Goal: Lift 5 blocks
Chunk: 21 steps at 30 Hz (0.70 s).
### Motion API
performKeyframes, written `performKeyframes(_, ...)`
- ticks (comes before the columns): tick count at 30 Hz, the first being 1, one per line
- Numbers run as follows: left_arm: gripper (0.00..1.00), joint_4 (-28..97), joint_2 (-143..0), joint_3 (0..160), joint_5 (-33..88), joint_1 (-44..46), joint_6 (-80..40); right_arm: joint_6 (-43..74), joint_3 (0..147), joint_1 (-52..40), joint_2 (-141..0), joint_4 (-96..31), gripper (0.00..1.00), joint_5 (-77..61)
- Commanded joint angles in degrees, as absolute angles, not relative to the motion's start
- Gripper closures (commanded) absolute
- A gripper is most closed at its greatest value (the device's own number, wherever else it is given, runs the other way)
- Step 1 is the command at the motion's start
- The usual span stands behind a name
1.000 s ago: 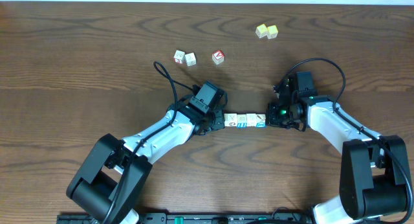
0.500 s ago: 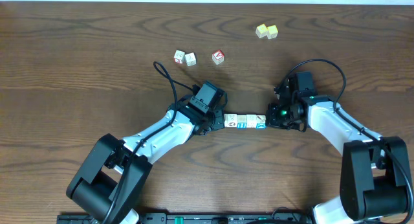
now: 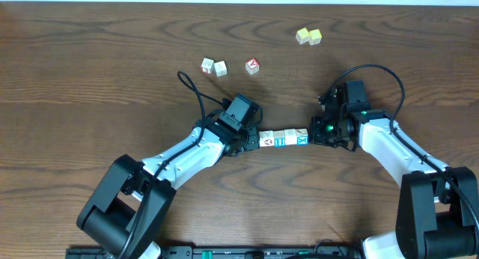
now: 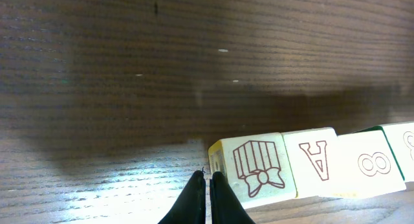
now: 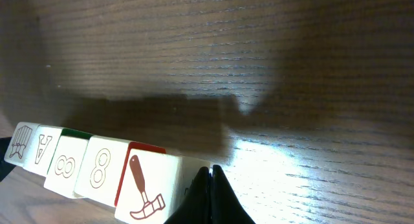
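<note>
Five white blocks (image 3: 283, 139) form one tight row between my two grippers. In the left wrist view the row starts with a gift-print block (image 4: 253, 169), followed by an A block (image 4: 317, 160) and an 8 block (image 4: 369, 164). In the right wrist view a hammer-print block (image 5: 145, 185) ends the row. My left gripper (image 3: 257, 140) (image 4: 208, 179) is shut, its tips pressed against the gift block's end face. My right gripper (image 3: 311, 136) (image 5: 211, 171) is shut too, its tips against the hammer block's end. A shadow lies apart from the row, so the row seems to hang just above the table.
Two more white cubes (image 3: 207, 65) (image 3: 220, 68) and a red-faced cube (image 3: 252, 65) lie further back on the table. Two pale yellow cubes (image 3: 308, 37) sit near the far edge. The left arm's cable (image 3: 196, 94) loops behind that arm.
The right end of the row and the right gripper have risen slightly in the overhead view. Both grippers stay shut against the row's ends.
</note>
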<state>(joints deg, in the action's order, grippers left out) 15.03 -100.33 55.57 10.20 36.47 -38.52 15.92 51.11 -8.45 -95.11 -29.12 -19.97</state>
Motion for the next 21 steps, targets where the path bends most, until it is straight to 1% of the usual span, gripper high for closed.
performKeyframes(1,0.93,13.61,-98.5,55.35,15.9,37.5,-37.69,16.69,52.47,-11.03,-93.97,-29.15,0.99,-28.97)
performKeyframes(9,0.93,13.82,-95.77,55.35,15.86,37.5,-36.84,16.71,52.47,-11.35,-93.97,-29.12,0.99,-28.95)
performKeyframes(21,0.93,14.02,-95.77,55.35,15.88,37.5,-36.86,17.15,52.62,-11.35,-93.95,-29.15,0.99,-28.99)
